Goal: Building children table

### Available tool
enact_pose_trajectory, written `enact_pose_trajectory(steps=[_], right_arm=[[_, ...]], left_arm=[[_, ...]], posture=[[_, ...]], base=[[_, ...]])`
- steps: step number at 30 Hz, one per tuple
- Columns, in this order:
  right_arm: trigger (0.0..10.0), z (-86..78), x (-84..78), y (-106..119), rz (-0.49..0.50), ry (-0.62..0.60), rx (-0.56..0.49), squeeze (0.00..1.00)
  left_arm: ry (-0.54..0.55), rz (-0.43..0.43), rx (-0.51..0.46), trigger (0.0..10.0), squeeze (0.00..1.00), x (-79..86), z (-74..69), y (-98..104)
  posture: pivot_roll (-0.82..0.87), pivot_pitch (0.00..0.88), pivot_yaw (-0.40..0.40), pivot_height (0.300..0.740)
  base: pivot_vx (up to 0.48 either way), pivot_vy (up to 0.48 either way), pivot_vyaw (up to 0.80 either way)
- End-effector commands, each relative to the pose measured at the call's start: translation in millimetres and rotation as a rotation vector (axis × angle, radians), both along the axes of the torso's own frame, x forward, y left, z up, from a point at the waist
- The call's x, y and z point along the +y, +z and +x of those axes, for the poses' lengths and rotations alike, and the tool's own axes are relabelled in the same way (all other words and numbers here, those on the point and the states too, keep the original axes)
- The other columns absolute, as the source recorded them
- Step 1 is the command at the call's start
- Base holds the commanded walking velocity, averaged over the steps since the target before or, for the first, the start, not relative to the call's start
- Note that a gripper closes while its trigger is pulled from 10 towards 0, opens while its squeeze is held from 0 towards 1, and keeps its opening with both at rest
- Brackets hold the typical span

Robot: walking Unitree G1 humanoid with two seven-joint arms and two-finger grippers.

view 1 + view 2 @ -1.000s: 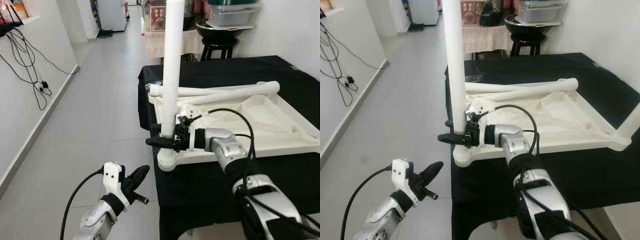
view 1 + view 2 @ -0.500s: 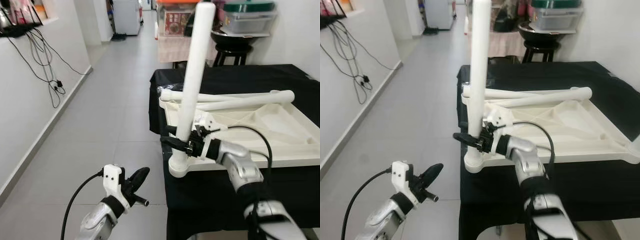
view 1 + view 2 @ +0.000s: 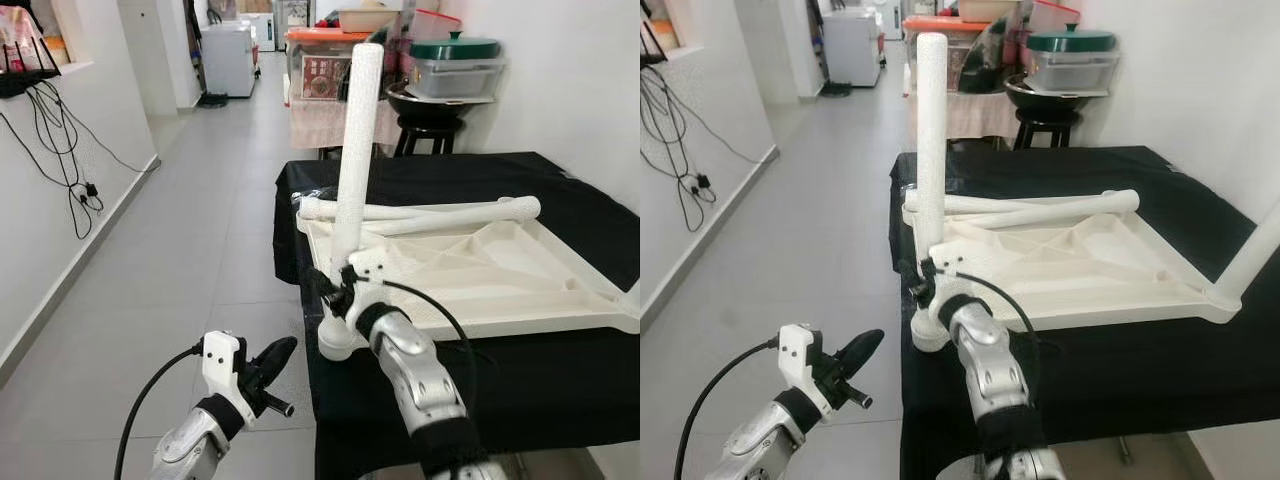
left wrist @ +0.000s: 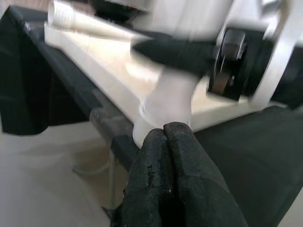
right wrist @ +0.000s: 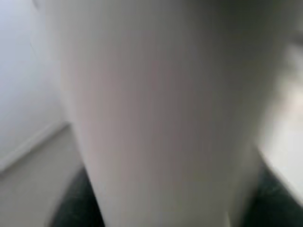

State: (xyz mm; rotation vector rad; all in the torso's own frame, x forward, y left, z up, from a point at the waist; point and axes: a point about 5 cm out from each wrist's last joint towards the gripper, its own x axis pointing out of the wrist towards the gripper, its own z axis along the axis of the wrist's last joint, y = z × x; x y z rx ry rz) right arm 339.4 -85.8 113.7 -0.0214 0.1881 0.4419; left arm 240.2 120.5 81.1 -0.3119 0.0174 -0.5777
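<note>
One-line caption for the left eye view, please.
Right gripper grips the upright table leg seated in a corner of the upturned tabletop; left gripper hangs idle.

Bright, even daylight; blurred wrist views

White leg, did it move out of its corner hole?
No. The white leg still stands in the corner socket, with the right tool gripping it just above the socket.

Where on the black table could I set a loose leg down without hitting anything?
Bare black cloth lies along the near edge in front of the tabletop, and behind it toward the stool. The left corner is crowded: upright leg, right gripper, two loose legs.
</note>
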Motion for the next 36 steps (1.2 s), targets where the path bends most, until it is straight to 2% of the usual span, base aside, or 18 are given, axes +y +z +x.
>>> enact_pose_trajectory(steps=[1,3,4,5,6,7,10,14,16,18,19,20,21,24,33,34,35,36], right_arm=[[10.0,5.1,-2.7,0.8,0.0,0.028,0.037,1.0],[10.0,9.9,-1.0,9.4,0.011,0.081,0.018,1.0],[10.0,18.4,-0.4,27.6,0.055,0.224,-0.026,0.69],[10.0,18.4,-0.4,27.6,0.055,0.224,-0.026,0.69],[10.0,20.2,-0.8,33.1,0.067,0.279,-0.037,0.1],[10.0,20.3,-1.2,37.2,0.062,0.366,-0.047,0.0],[10.0,18.6,-2.0,40.7,0.046,0.53,-0.052,0.0],[10.0,17.6,-2.3,41.2,0.046,0.577,-0.05,0.0],[10.0,20.4,-6.2,39.6,0.022,0.665,-0.022,0.0],[10.0,21.9,-7.8,39.4,0.032,0.683,-0.006,0.0],[1.3,24.0,-10.2,39.1,0.049,0.684,0.014,0.0],[1.3,24.0,-10.2,39.1,0.049,0.684,0.014,0.0],[0.0,25.3,-11.5,39.0,0.065,0.682,0.025,0.0],[0.0,28.3,-19.7,34.4,0.074,0.638,0.05,0.0],[0.0,23.1,-46.8,13.9,0.042,0.512,0.064,0.0],[0.0,20.9,-52.4,6.7,0.011,0.446,0.066,0.0],[0.0,20.9,-52.4,6.7,0.011,0.446,0.066,0.0],[0.0,17.0,-53.6,-5.3,-0.006,0.311,0.075,0.0]], left_arm=[[-0.029,0.038,0.003,10.0,0.0,-2.5,0.9,-1.3],[-0.043,0.058,-0.001,10.0,0.0,-3.3,0.0,-1.2],[-0.063,0.106,-0.026,10.0,0.0,-4.6,-2.8,0.4],[-0.063,0.106,-0.026,10.0,0.0,-4.6,-2.8,0.4],[-0.07,0.125,-0.039,10.0,0.0,-5.3,-4.2,1.2],[-0.076,0.142,-0.054,10.0,0.0,-6.8,-6.4,2.4],[-0.083,0.16,-0.072,10.0,0.0,-9.4,-10.9,4.4],[-0.085,0.162,-0.075,10.0,0.0,-10.0,-12.4,4.9],[-0.095,0.165,-0.082,10.0,0.0,-12.8,-22.4,6.5],[-0.102,0.167,-0.082,10.0,0.0,-14.1,-27.1,6.8],[-0.109,0.175,-0.084,10.0,0.0,-15.6,-31.2,6.6],[-0.109,0.175,-0.084,10.0,0.0,-15.6,-31.2,6.6],[-0.113,0.181,-0.085,10.0,0.0,-16.5,-33.3,6.4],[-0.134,0.219,-0.104,10.0,0.0,-19.9,-37.5,7.4],[-0.125,0.222,-0.121,10.0,0.0,-20.4,-41.2,15.8],[-0.122,0.22,-0.123,10.0,0.0,-19.8,-41.4,17.4],[-0.122,0.22,-0.123,10.0,0.0,-19.8,-41.4,17.4],[-0.113,0.212,-0.126,10.0,0.0,-18.9,-41.5,19.5]], posture=[[-0.01,0.0,0.018,0.74],[-0.01,0.0,0.018,0.74],[0.0,0.0,0.012,0.74],[0.0,0.0,0.012,0.74],[0.0,0.0,0.012,0.74],[0.01,0.0,0.008,0.74],[0.01,0.0,0.004,0.74],[0.01,0.0,0.004,0.74],[0.02,0.0,0.0,0.74],[0.02,0.0,0.0,0.74],[0.03,0.0,-0.002,0.74],[0.03,0.0,-0.002,0.74],[0.03,0.0,-0.002,0.74],[0.03,0.0,-0.008,0.74],[0.02,0.0,-0.013,0.74],[0.02,0.0,-0.013,0.74],[0.02,0.0,-0.013,0.74],[0.01,0.0,-0.016,0.74]], base=[[0.0,0.0,0.0],[0.0,0.0,0.0],[0.0,0.0,0.0],[0.0,0.0,0.0],[0.0,0.0,0.0],[0.0,0.0,0.0],[0.0,0.0,0.0],[0.0,0.0,0.0],[0.0,0.0,0.0],[0.0,0.0,0.0],[0.0,0.0,0.0],[0.0,0.0,0.0],[0.0,0.0,0.0],[0.0,0.0,0.0],[0.0,0.0,0.0],[0.0,0.0,0.0],[0.0,0.0,0.0],[0.0,0.0,0.0]])
